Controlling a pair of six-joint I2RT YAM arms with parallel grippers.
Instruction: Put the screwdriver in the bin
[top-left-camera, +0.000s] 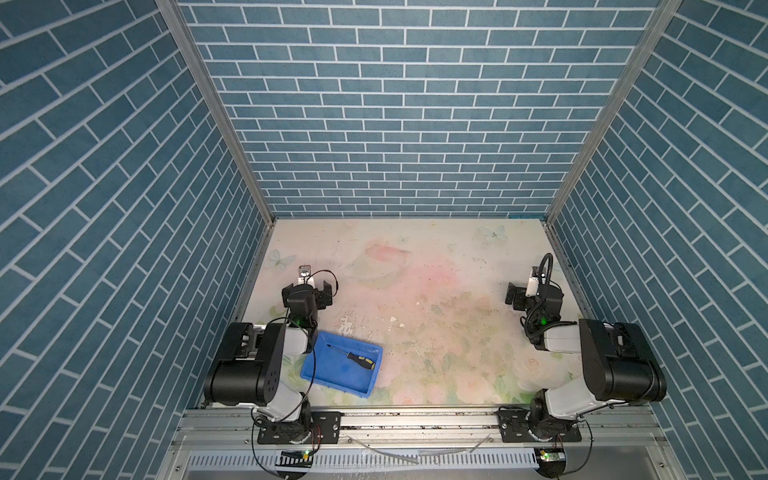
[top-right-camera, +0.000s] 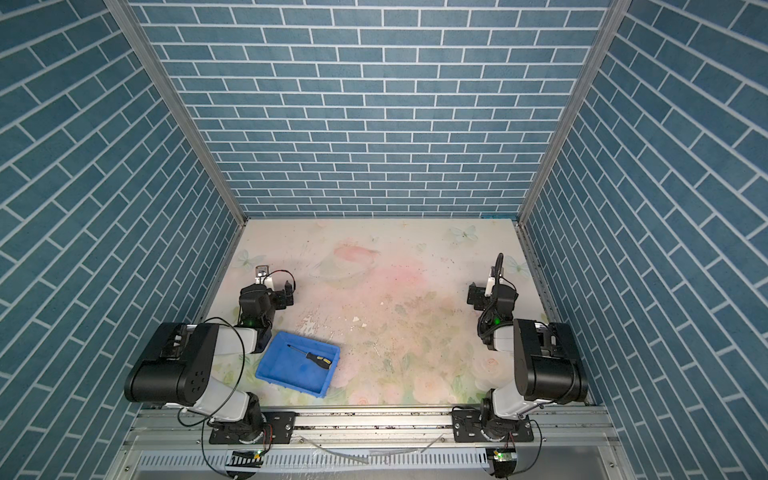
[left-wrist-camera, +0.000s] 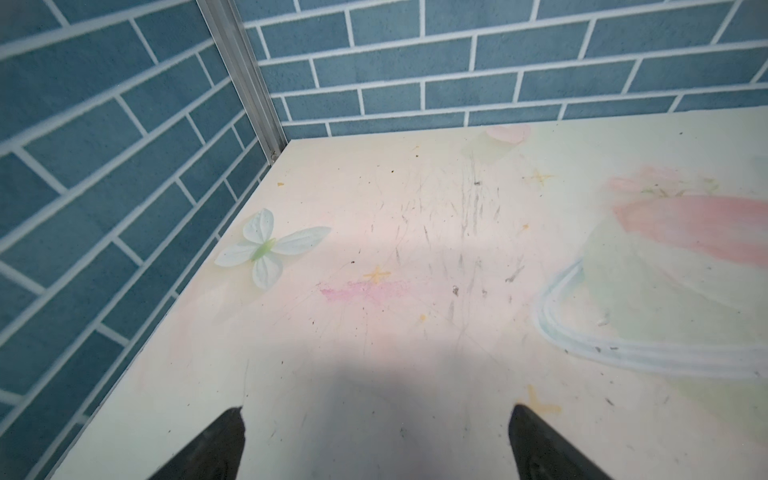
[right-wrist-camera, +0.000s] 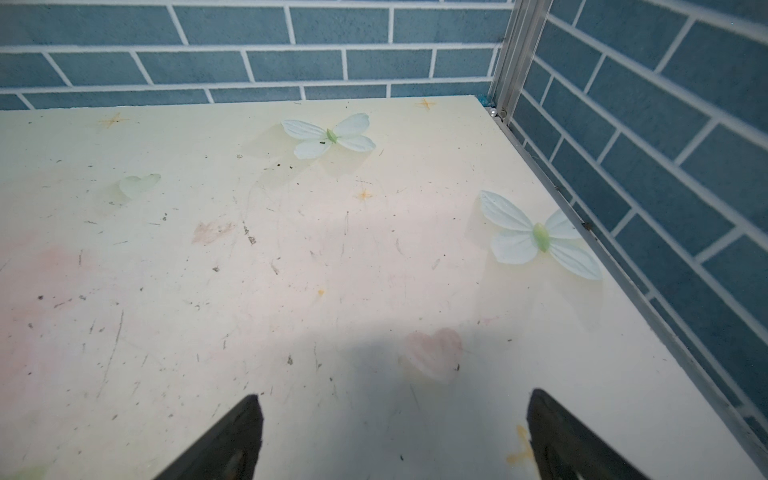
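The screwdriver (top-left-camera: 354, 357) (top-right-camera: 312, 356), with a black-and-yellow handle and a thin dark shaft, lies flat inside the blue bin (top-left-camera: 332, 376) (top-right-camera: 286, 372) at the front left of the table. My left gripper (top-left-camera: 309, 290) (top-right-camera: 270, 289) (left-wrist-camera: 376, 411) hovers behind the bin, apart from it, open and empty over bare table. My right gripper (top-left-camera: 524, 296) (top-right-camera: 484, 297) (right-wrist-camera: 395, 397) is far off at the right side, also open and empty. Neither wrist view shows the bin or the screwdriver.
Blue brick-pattern walls close in the table on three sides, with metal corner posts (left-wrist-camera: 245, 79) (right-wrist-camera: 513, 54). The floral tabletop (top-left-camera: 415, 291) is scratched and speckled. Both arm bases stand on the front rail (top-left-camera: 415, 422).
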